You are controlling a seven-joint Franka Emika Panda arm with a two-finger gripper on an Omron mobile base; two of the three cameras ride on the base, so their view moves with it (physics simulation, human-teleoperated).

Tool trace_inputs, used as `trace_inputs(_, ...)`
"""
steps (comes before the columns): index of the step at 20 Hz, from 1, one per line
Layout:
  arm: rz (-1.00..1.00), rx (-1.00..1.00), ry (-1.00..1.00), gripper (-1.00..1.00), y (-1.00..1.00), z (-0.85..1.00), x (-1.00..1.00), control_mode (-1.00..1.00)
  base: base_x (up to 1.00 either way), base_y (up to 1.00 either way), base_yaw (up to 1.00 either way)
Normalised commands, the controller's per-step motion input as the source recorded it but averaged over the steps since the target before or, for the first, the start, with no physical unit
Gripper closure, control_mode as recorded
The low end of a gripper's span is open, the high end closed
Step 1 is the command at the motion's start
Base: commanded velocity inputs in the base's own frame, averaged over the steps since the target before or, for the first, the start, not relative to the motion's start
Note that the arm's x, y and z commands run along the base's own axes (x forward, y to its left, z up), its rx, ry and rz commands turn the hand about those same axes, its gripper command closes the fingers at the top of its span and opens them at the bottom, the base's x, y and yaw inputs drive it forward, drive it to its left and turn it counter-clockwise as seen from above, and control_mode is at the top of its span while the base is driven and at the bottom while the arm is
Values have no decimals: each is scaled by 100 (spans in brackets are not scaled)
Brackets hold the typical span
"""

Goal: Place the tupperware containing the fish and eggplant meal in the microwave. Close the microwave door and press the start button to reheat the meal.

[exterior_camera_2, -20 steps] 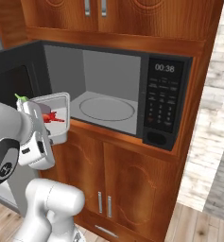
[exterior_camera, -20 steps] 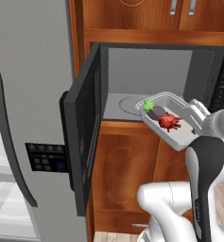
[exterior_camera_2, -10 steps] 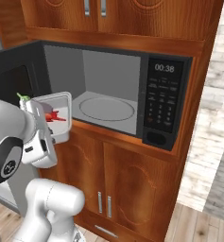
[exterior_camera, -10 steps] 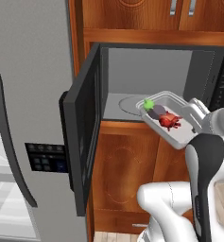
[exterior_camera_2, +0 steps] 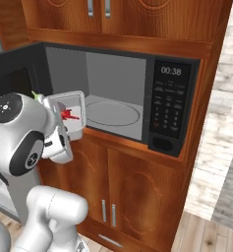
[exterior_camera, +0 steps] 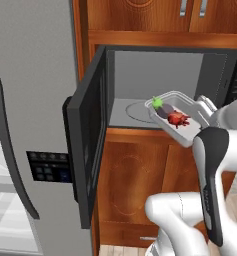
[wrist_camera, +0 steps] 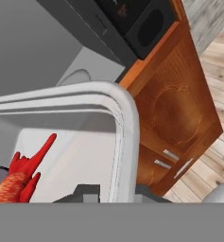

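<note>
The tupperware (exterior_camera: pixel 186 131) is a clear whitish tray that hangs tilted just in front of the microwave (exterior_camera: pixel 157 72) opening, above its front sill. In the tray lie the red fish (exterior_camera: pixel 177 119) and the purple eggplant (exterior_camera: pixel 160 109) with its green stem. My gripper (exterior_camera: pixel 205 106) is shut on the tray's near rim. In the hand view the gripper (wrist_camera: pixel 117 193) clamps the rim of the tupperware (wrist_camera: pixel 127 132), with the fish (wrist_camera: pixel 23 170) at lower left. The microwave door (exterior_camera: pixel 90 140) stands swung open to the left. From the right, the tupperware (exterior_camera_2: pixel 74 106) hangs left of the grey cavity of the microwave (exterior_camera_2: pixel 113 78).
A round glass turntable (exterior_camera_2: pixel 113 113) lies on the cavity floor. The button strip (exterior_camera_2: pixel 169 106) is on the microwave's right. The tall grey fridge (exterior_camera: pixel 30 100) stands left of the open door. Wooden cabinet doors (exterior_camera_2: pixel 137 192) are below.
The tupperware has risen slightly and edged toward the microwave opening, still in my grip. The door has not moved.
</note>
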Motion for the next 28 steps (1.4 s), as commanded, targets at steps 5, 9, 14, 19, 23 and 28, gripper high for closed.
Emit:
trace_inputs(5,0,0,0,100,-10,-16,41,-100,0,0,0)
trace_inputs(9,0,0,0,100,-12,-15,36,-100,0,0,0)
trace_inputs(14,0,0,0,100,-13,-23,35,-100,0,0,0)
trace_inputs(19,0,0,0,100,-27,-20,33,-100,0,0,0)
trace_inputs(23,-5,0,0,100,-16,-9,49,-100,0,0,0)
trace_inputs(28,-7,0,2,100,-2,-5,65,-100,0,0,0)
